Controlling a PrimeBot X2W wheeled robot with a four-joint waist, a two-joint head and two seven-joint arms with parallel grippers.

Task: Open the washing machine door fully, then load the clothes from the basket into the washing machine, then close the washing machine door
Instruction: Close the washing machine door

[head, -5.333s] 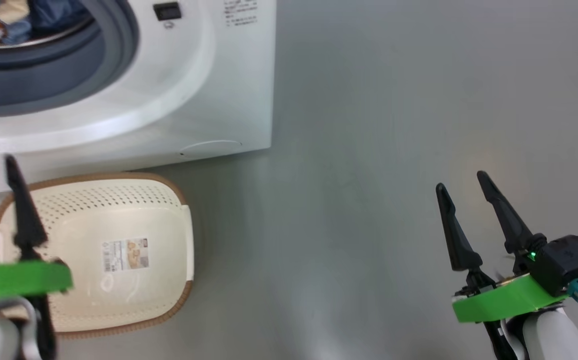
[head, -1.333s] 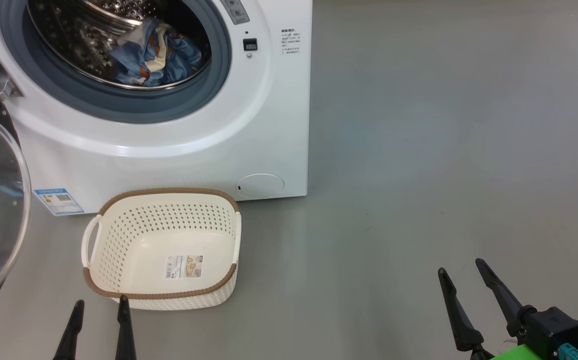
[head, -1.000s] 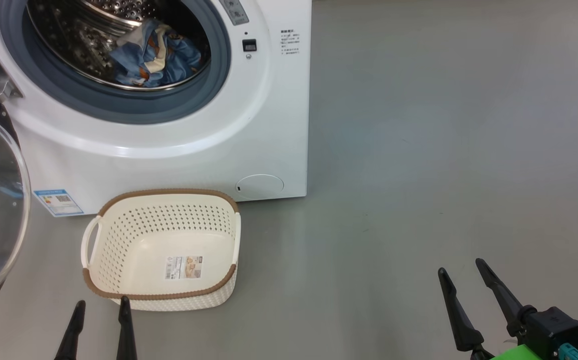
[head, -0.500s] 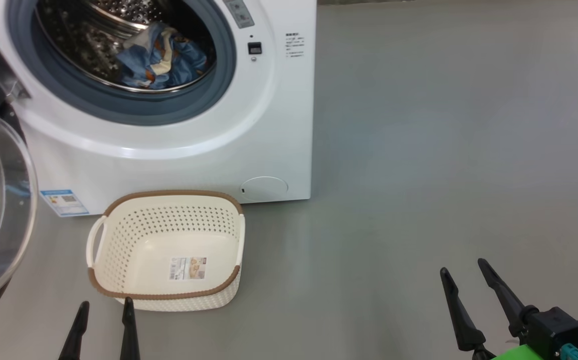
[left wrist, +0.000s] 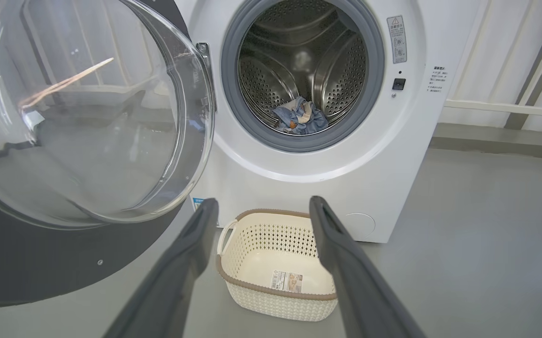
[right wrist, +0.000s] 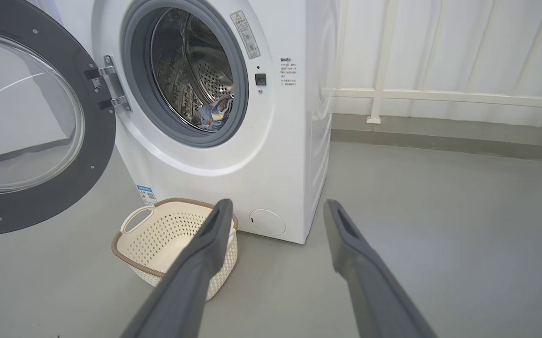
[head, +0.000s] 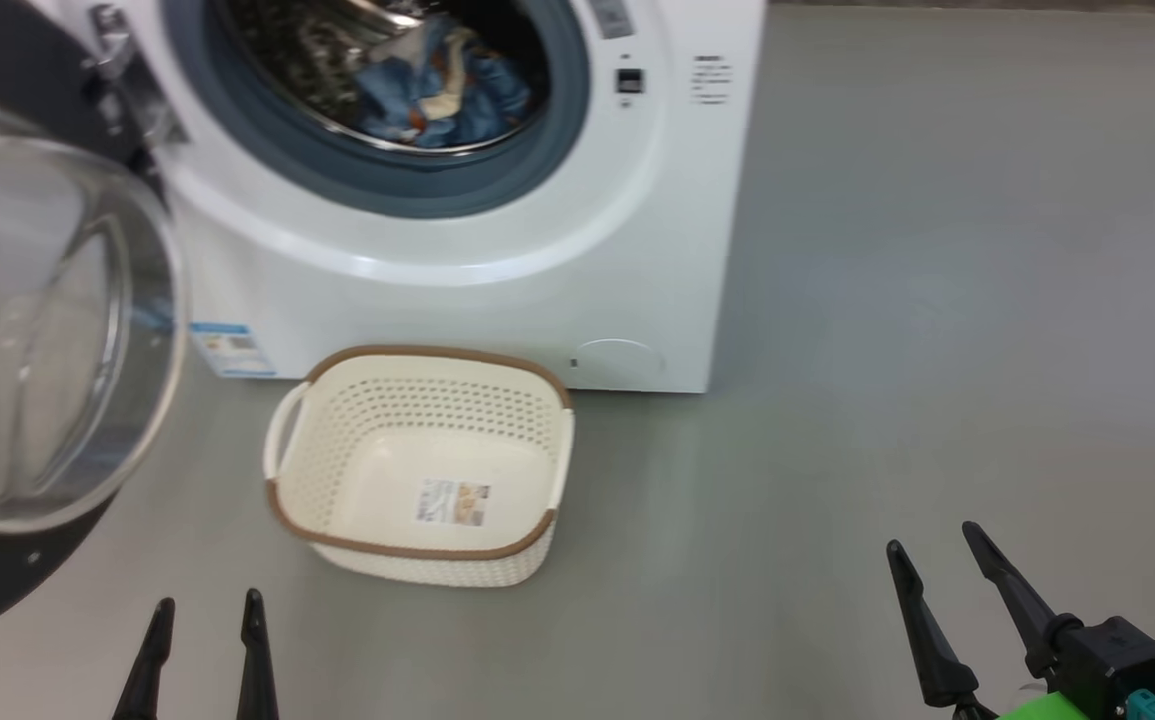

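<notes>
Basket [head: 437,568] on floor, apart, ahead of left gripper [head: 209,600].

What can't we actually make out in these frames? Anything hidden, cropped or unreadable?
- clothes: number of garments unclear; bundle too small in both wrist views, blurred in head view.
- washing machine door: far rim cut off by the left edge in every view.
- basket: part hidden behind a finger of the right gripper, right wrist view.
- warning label: text too small, wrist views.
- left gripper: body cut off by head view's bottom edge.
</notes>
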